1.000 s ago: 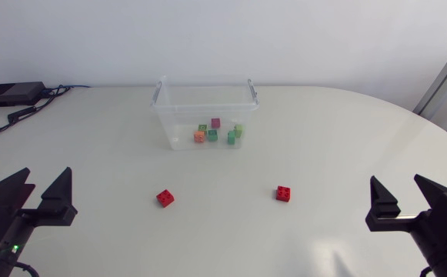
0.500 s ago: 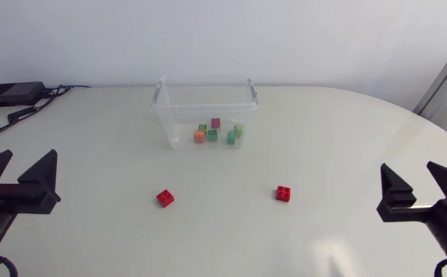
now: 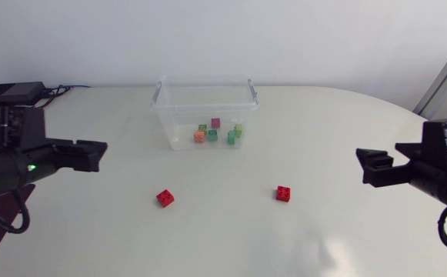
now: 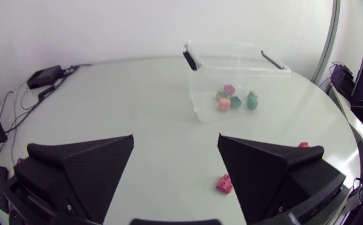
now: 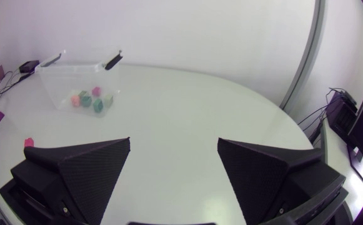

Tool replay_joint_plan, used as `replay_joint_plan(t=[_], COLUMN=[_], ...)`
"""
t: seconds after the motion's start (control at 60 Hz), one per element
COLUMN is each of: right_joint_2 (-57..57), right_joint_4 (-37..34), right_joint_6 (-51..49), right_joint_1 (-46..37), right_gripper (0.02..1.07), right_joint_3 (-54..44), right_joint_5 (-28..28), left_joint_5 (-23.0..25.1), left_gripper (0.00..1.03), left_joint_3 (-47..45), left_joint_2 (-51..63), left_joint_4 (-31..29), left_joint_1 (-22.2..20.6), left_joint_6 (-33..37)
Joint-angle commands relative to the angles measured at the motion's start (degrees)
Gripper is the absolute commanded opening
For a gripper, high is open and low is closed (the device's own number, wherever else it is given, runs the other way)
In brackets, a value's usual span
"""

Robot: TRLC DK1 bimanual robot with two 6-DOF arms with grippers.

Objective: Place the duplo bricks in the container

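The clear container (image 3: 173, 123) holds a cluster of small bricks (image 3: 212, 135) (orange, green, pink). A red brick (image 3: 165, 198) and a second red brick (image 3: 283, 193) lie outside on the table (image 3: 323, 138), well apart. The left gripper (image 4: 175, 139) and right gripper (image 5: 174, 141) are spread, holding nothing.

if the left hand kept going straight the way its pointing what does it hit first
Most likely the clear container, near its front corner. Depth is unclear, so the left hand might slip past beside it. The nearer red brick lies off that line.
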Motion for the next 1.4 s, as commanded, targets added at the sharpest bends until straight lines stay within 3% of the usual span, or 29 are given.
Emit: replay_joint_plan(t=[0.0, 0.233, 0.467, 0.6, 0.733, 0.833, 1.0, 1.117, 1.167, 1.217, 1.383], right_joint_2=[4.6, 14.4, 25.0, 29.3, 29.2, 29.7, 36.1, 41.0, 43.1, 45.3, 52.9], right_joint_4=[-1.2, -1.3, -7.0, -9.4, -9.6, -6.7, -8.3, -8.3, -8.2, -7.7, -7.2], right_joint_6=[-1.6, -9.3, -16.7, -21.6, -29.6, -35.1, -37.8, -39.5, -40.6, -41.5, -45.3], right_joint_1=[-0.8, -0.8, 0.6, 2.0, 2.1, 3.5, 3.5, 3.5, 3.5, 3.5, 5.2], right_gripper=[1.03, 1.03, 1.03, 1.03, 1.03, 1.03, 1.03, 1.03, 1.02, 1.02, 1.01], right_joint_3=[1.4, 3.2, 7.2, 9.0, 7.2, 5.0, 8.4, 10.7, 11.8, 12.9, 17.1], right_joint_5=[-2.9, -6.3, -12.2, -13.1, -14.3, -15.7, -20.8, -22.5, -23.6, -24.0, -24.5], left_joint_5=[2.2, 5.2, 4.9, 5.4, 10.4, 13.6, 15.6, 18.3, 18.8, 19.0, 23.0], left_gripper=[0.93, 0.93, 0.93, 0.94, 0.94, 0.93, 0.91, 0.81, 0.71, 0.52, 0.40], left_joint_3=[2.8, 5.6, 6.5, 7.2, 8.3, 10.0, 12.3, 13.0, 13.6, 14.3, 13.2], left_joint_2=[6.7, 20.1, 29.9, 35.6, 40.6, 43.6, 47.7, 49.2, 50.3, 51.6, 49.6], left_joint_4=[-0.7, 0.1, 0.0, -0.4, -0.7, -2.4, -2.5, -2.4, -2.4, -2.4, -2.5], left_joint_1=[0.2, -2.2, -9.8, -10.2, -9.6, -9.4, -9.1, -8.3, -8.3, -8.3, -7.6], left_joint_6=[-0.9, 5.5, 24.4, 31.4, 37.0, 39.6, 41.8, 43.7, 44.4, 44.7, 48.7])
